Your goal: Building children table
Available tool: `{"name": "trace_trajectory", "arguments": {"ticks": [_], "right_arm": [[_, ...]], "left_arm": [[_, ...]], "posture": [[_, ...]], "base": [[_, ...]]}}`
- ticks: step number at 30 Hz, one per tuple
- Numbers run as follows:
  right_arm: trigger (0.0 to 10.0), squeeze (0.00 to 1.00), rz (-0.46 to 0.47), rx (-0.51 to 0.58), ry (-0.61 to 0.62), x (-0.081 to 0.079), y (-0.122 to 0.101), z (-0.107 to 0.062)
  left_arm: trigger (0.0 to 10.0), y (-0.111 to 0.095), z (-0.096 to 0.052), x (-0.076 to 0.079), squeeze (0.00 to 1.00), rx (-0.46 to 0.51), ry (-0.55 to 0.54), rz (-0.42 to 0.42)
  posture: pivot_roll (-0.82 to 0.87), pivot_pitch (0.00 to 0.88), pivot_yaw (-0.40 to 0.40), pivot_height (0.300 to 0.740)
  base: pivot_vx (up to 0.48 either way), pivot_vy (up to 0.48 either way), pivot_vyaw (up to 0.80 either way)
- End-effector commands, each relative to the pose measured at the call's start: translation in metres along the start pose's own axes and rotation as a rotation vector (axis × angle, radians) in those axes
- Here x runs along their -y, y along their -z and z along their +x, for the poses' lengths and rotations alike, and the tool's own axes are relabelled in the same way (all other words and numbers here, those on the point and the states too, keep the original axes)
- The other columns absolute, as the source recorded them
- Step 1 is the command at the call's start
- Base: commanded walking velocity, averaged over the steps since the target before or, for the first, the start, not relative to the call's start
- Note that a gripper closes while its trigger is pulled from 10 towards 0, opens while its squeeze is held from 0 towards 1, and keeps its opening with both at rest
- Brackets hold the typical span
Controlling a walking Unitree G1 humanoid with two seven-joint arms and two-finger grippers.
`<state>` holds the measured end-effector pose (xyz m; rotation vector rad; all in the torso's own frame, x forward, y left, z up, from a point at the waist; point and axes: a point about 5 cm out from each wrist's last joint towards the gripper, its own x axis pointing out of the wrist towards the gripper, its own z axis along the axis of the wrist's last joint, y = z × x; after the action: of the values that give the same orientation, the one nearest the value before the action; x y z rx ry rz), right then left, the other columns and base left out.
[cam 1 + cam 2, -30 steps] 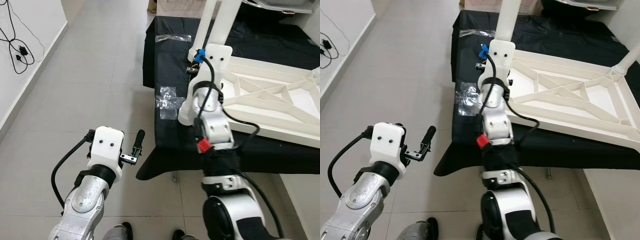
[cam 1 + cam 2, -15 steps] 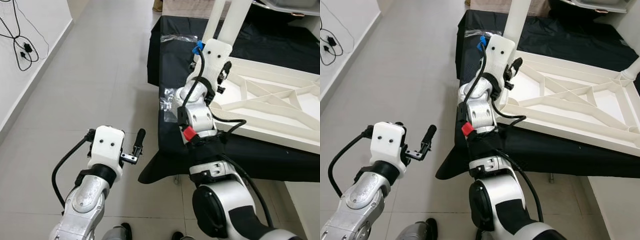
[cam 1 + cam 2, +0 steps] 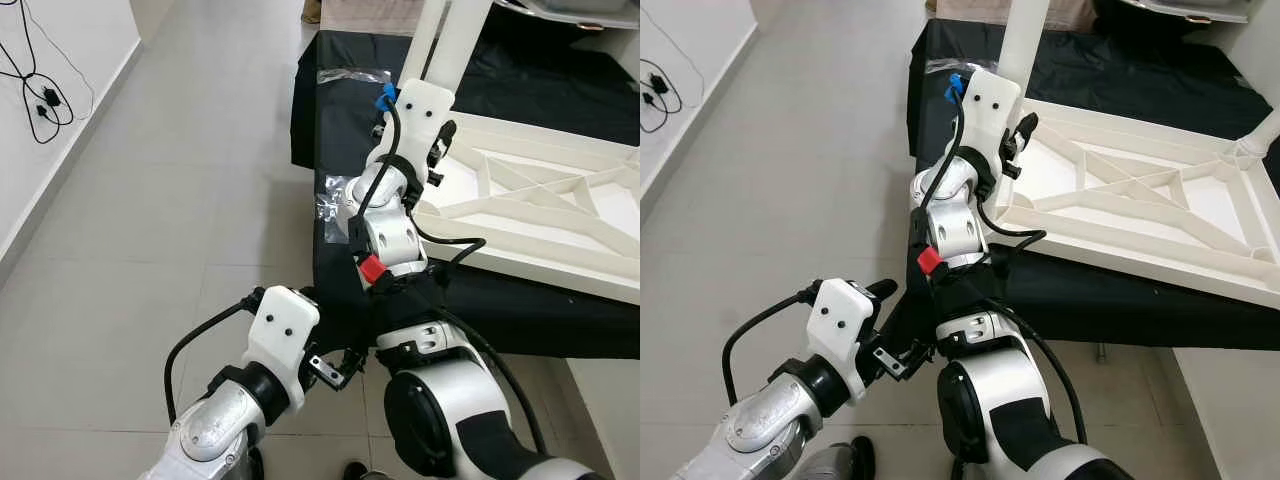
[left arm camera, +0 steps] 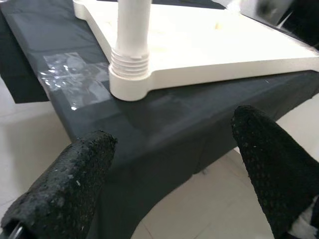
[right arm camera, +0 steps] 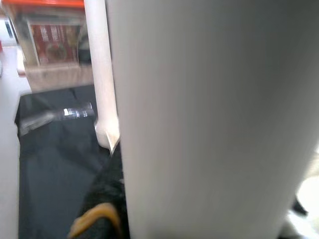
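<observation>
- Now, in the left eye view, the right gripper [image 3: 437, 150] is reaching up by the white table leg [image 3: 455, 40] that is standing at the near corner of the upside-down white table top [image 3: 520, 215]. The table top is lying on a black cloth [image 3: 335, 105]. The right arm is bending up from the robot's body, with its wrist just beside the leg.
- In the same view, the left gripper [image 3: 335, 365] is hanging low near the edge of the black cloth, with its arm bent and pointing toward the table.
- In the right eye view, a second white leg [image 3: 1255, 140] is standing at the far corner of the table top. Strips of clear tape are stuck on the cloth near the first leg.
- In the left wrist view, the left gripper's black fingers [image 4: 65, 184] are spread wide and holding nothing. They are pointing at the ribbed foot of the leg, which is sitting in the corner of the table top.
- In the right wrist view, the white leg is very close and blurry, so whether the right fingers are gripping it cannot be told.
- What could go wrong: if the right arm is pushing sideways on the leg, the leg could be going in crooked, or the table top could be sliding on the cloth. The low left gripper could also be catching the hanging cloth and tugging it.
</observation>
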<state>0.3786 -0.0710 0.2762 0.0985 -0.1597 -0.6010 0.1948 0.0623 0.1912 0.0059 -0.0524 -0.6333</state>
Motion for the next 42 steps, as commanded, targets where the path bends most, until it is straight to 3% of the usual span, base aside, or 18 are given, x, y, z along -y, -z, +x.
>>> {"name": "trace_trajectory", "arguments": {"ticks": [1,6,7,12,16,18,23,24,33,34,35,37,42], "right_arm": [[10.0,1.0,-0.047,-0.177,-0.024,-0.001,0.042,-0.01],[10.0,1.0,-0.036,-0.168,-0.053,-0.002,0.04,-0.01],[10.0,0.0,-0.02,-0.157,-0.067,-0.002,0.038,-0.009],[10.0,0.0,-0.004,-0.118,-0.083,0.0,0.033,-0.006],[10.0,0.0,0.043,-0.052,-0.163,0.004,0.026,-0.002],[10.0,0.0,0.045,0.035,-0.273,0.009,0.019,0.0],[10.0,0.0,0.062,0.059,-0.313,0.015,0.016,0.003],[10.0,1.0,0.066,0.071,-0.326,0.018,0.015,0.004],[10.0,1.0,0.068,0.105,-0.359,0.032,0.011,0.011],[10.0,0.0,0.094,0.126,-0.438,0.033,0.005,0.012],[10.0,0.0,0.094,0.126,-0.438,0.033,0.005,0.012],[10.0,0.0,0.146,0.15,-0.573,0.03,-0.004,0.013],[10.0,0.0,0.102,0.209,-0.718,0.033,-0.013,0.025]], "left_arm": [[10.0,0.0,-0.003,0.001,0.0,0.001,-0.003,0.001],[10.0,0.0,-0.003,-0.003,0.0,-0.001,-0.026,-0.011],[10.0,0.002,-0.004,-0.003,0.0,-0.005,-0.023,-0.011],[10.0,0.002,-0.004,-0.003,0.0,-0.006,-0.02,-0.011],[10.0,0.004,-0.005,-0.004,0.0,-0.01,-0.03,-0.007],[10.0,0.004,-0.005,-0.006,0.0,-0.011,-0.042,0.007],[10.0,0.005,-0.005,-0.007,0.0,-0.015,-0.045,0.011],[10.0,0.005,-0.005,-0.007,0.0,-0.016,-0.046,0.009],[10.0,0.006,-0.004,-0.007,0.0,-0.015,-0.041,0.008],[10.0,0.006,-0.004,-0.007,0.0,-0.015,-0.042,0.012],[10.0,0.006,-0.004,-0.007,0.0,-0.015,-0.042,0.012],[10.0,0.006,-0.004,-0.008,0.0,-0.015,-0.044,0.015],[10.0,0.006,-0.004,-0.008,0.0,-0.013,-0.044,0.015]], "posture": [[0.13,0.226,-0.07,0.74],[0.13,0.227,-0.07,0.74],[0.13,0.227,-0.07,0.74],[0.13,0.228,-0.07,0.74],[0.13,0.229,-0.07,0.74],[0.13,0.23,-0.072,0.74],[0.13,0.23,-0.072,0.74],[0.12,0.232,-0.066,0.74],[0.12,0.232,-0.065,0.74],[0.12,0.23,-0.066,0.74],[0.12,0.23,-0.066,0.74],[0.12,0.231,-0.064,0.74],[0.11,0.229,-0.067,0.74]], "base": [[0.0,0.0,0.0],[0.0,0.0,0.0],[0.0,0.0,0.0],[0.0,0.0,0.0],[0.0,0.0,0.0],[0.0,0.0,0.0],[0.0,0.0,0.0],[0.0,0.0,0.0],[0.0,0.0,0.0],[0.0,0.0,0.0],[0.0,0.0,0.0],[0.0,0.0,0.0],[0.0,0.0,0.0]]}}
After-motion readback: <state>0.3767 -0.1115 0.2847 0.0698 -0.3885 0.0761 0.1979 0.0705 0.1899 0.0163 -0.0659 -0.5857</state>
